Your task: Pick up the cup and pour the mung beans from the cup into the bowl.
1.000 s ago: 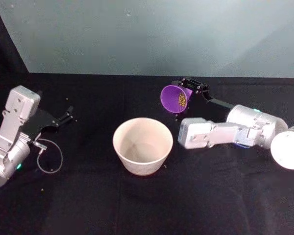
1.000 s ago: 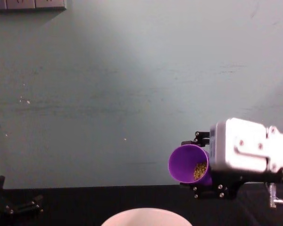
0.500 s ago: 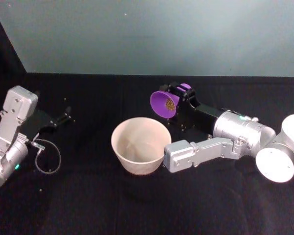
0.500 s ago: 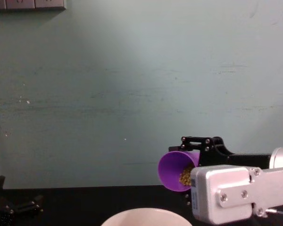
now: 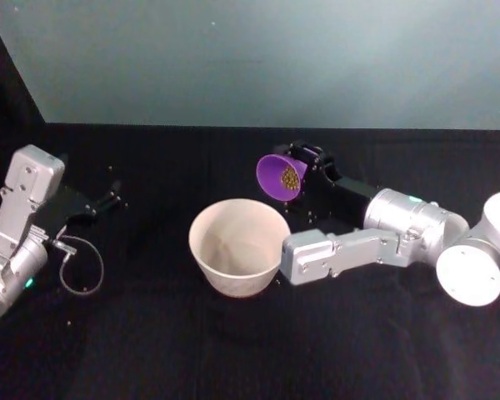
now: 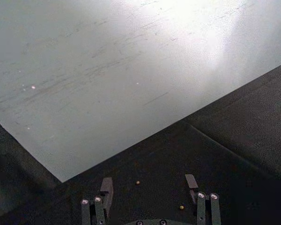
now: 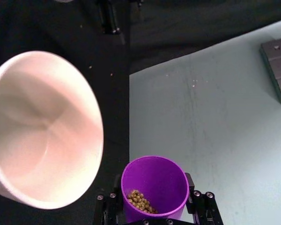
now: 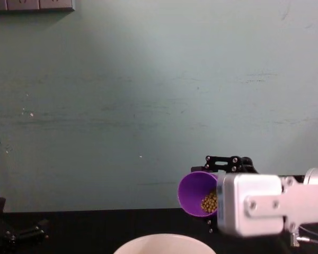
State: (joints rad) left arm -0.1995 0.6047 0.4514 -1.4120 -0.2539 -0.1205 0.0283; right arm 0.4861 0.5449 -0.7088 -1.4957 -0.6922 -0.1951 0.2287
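Purple cup [image 5: 280,177] clamped between the fingers of the right gripper [image 5: 298,177], just right of centre in the head view, raised off the black surface [image 5: 150,350] and tipped well over on its side, mouth turned toward the frame's left. Mung beans [image 5: 290,177] heaped inside against the cup's lower wall, back from the lip; in the right wrist view, a small yellowish-green pile [image 7: 139,201] low in the purple tumbler, black fingers [image 7: 113,197] pressed to either side of it. Pale pinkish-white bowl [image 5: 233,279] upright on the surface at the centre of the head view, just below and left of the cup, close to it but apart. In the chest view, the cup [image 8: 195,193] low and right of centre, above the bowl's rim [image 8: 164,239] at the bottom edge, with the silver right arm link [image 8: 254,203] partly in front of it. Left gripper [image 5: 112,198] at the left side of the head view, well apart from bowl and cup, low near the surface, its silver arm [image 5: 25,217] at the frame's left edge beside a thin loop of cable [image 5: 82,267]. Left fingers [image 6: 105,185] spread apart with nothing between them, seen in the left wrist view above dark cloth with a couple of stray beans [image 6: 137,182]. Teal wall [image 5: 275,58] behind the surface across the top of the head view.
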